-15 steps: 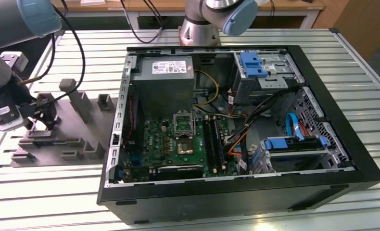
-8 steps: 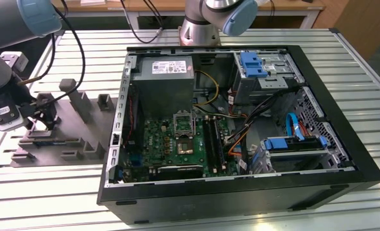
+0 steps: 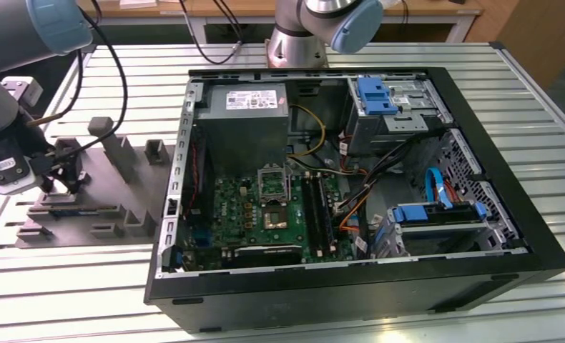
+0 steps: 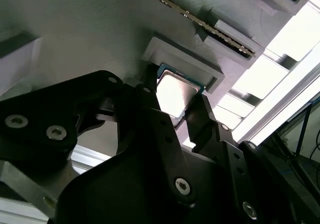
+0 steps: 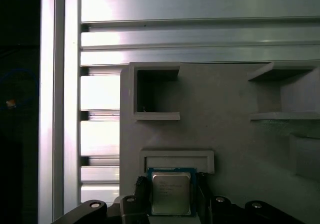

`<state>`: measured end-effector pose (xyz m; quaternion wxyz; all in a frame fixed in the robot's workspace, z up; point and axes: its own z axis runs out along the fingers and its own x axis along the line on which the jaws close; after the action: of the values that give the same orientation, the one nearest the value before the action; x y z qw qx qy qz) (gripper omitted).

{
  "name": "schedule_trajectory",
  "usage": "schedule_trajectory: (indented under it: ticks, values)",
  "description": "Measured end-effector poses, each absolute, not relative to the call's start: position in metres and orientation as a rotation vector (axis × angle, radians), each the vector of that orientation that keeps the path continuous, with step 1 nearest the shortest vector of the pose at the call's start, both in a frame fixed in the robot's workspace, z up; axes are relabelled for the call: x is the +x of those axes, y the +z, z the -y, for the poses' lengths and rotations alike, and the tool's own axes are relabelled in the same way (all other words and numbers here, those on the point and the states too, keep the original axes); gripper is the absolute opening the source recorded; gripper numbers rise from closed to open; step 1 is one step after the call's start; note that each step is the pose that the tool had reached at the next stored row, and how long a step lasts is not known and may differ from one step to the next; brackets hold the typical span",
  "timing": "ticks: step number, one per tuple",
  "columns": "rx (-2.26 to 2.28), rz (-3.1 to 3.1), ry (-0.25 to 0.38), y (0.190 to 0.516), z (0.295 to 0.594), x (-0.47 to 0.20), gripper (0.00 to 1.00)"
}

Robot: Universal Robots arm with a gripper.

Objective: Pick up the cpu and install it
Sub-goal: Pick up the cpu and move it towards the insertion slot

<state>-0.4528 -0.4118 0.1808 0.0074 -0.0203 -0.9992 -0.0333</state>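
The cpu [image 5: 171, 193], a small square chip with a silvery top, lies flat in a shallow framed pocket of the grey fixture plate [image 5: 230, 139]. In both wrist views my gripper [image 5: 171, 204] straddles it, one black finger [image 5: 141, 191] tight against each of two opposite edges. The second wrist view has the cpu [image 4: 176, 94] between those fingers [image 4: 150, 92], level with the plate [image 4: 75, 29]. In the exterior view my gripper [image 3: 59, 179] is low over the plate [image 3: 82, 214] at the exterior view's left.
The open computer case [image 3: 511, 271] lies to the exterior view's right of the plate, with the motherboard socket [image 3: 274, 218] near its middle. Upright blocks [image 3: 111, 146] rise from the plate. Everything rests on a slatted aluminium table [image 3: 73, 286]. A second arm's base [image 3: 302, 36] stands behind the case.
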Motion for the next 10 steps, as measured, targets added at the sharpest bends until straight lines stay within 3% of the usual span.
schedule_trajectory:
  ticks: [10]
  values:
    - [-0.063, 3.124, -0.104, 0.1808, 0.4118, -0.4526, 0.48]
